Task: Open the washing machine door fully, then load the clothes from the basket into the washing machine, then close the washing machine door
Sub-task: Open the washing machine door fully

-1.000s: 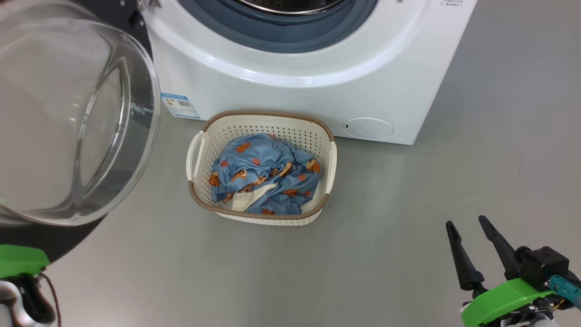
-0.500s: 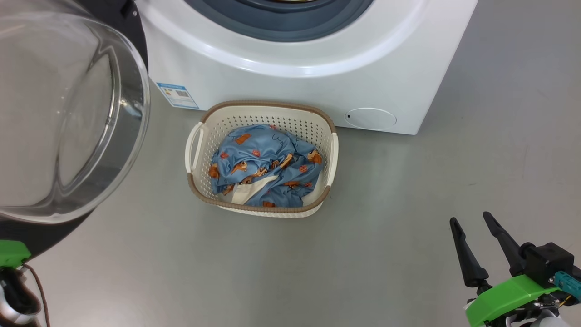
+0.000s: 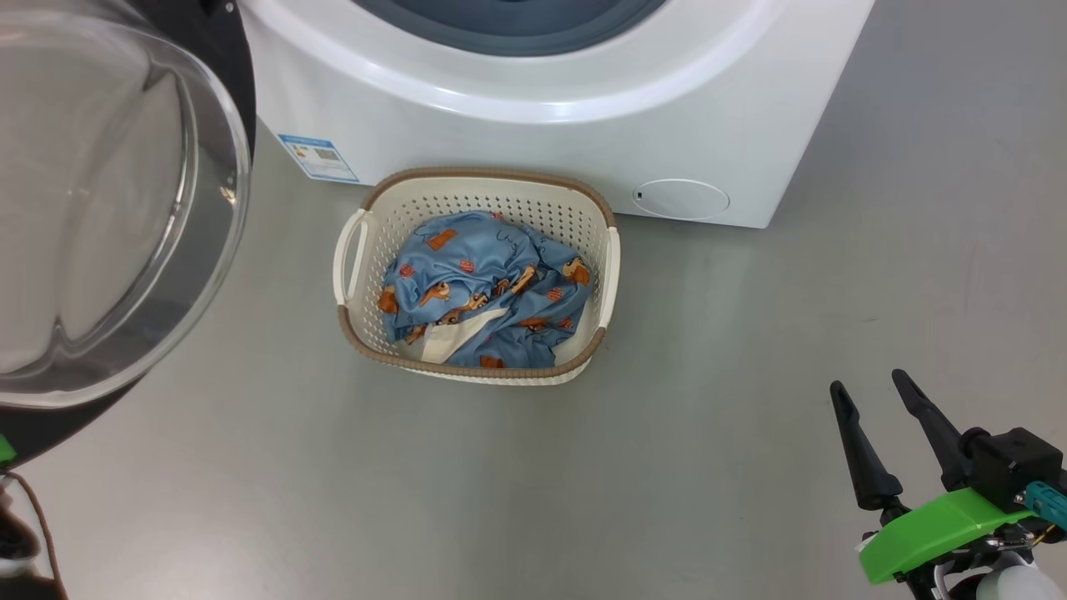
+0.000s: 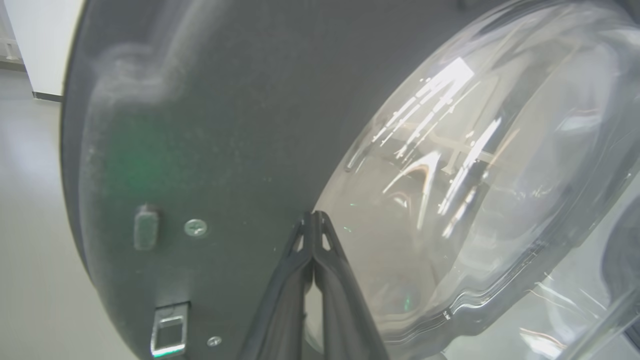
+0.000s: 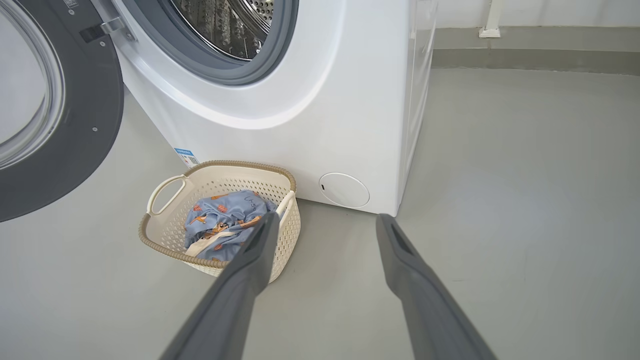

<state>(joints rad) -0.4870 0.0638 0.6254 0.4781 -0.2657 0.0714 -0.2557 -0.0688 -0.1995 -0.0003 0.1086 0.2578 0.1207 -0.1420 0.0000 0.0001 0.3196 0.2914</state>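
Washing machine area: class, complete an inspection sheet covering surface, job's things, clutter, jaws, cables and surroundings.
Surface: smooth grey floor.
Job's things: washing machine door swung open; washing machine drum exposed; clothes heaped in the basket, which stands on the floor before the machine.
Clutter: nothing seen.
Jaws: left jaws shut, tips by the door's inner side, contact unclear; right jaws open, empty, above the floor right of the basket.
Cables: brown cable by the left arm.
Surroundings: wall skirting behind the machine.

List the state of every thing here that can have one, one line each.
door: open
washer: mouth uncovered
basket: upright on floor, holding clothes
clothes: crumpled in basket
left end effector: shut, tips by door
right end effector: open, empty
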